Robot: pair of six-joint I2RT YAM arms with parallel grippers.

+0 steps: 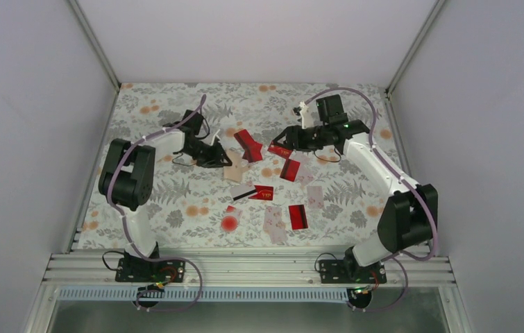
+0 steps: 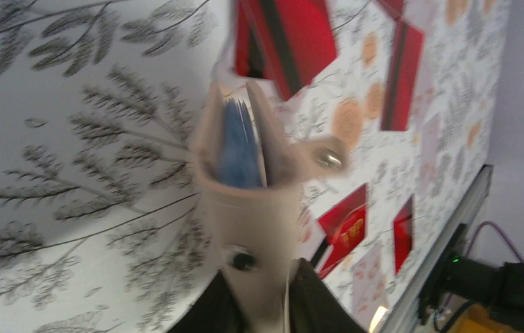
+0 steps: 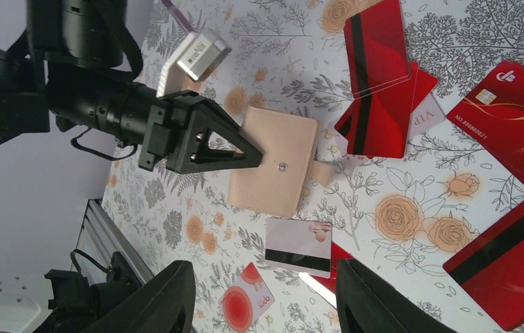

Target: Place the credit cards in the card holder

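The tan card holder (image 2: pixel 248 208) sits between my left gripper's (image 2: pixel 262 295) dark fingers, which are shut on its near end. Its far end gapes a little and shows the blue lining. The right wrist view shows the card holder (image 3: pixel 273 170) low over the cloth with the left gripper (image 3: pixel 248 156) at its edge. Red credit cards (image 1: pixel 247 142) lie scattered around it, with a white black-striped card (image 3: pixel 298 244) just below it. My right gripper (image 3: pixel 266 305) is open and empty. It hovers at mid-table, right gripper (image 1: pixel 277 141) beside a red card (image 1: pixel 280 150).
Pale pinkish cards (image 1: pixel 314 196) and more red cards (image 1: pixel 298 216) lie toward the near edge of the flowered cloth (image 1: pixel 175 201). A card with a round red blot (image 1: pixel 230 220) lies near the front. Grey walls enclose the table on three sides.
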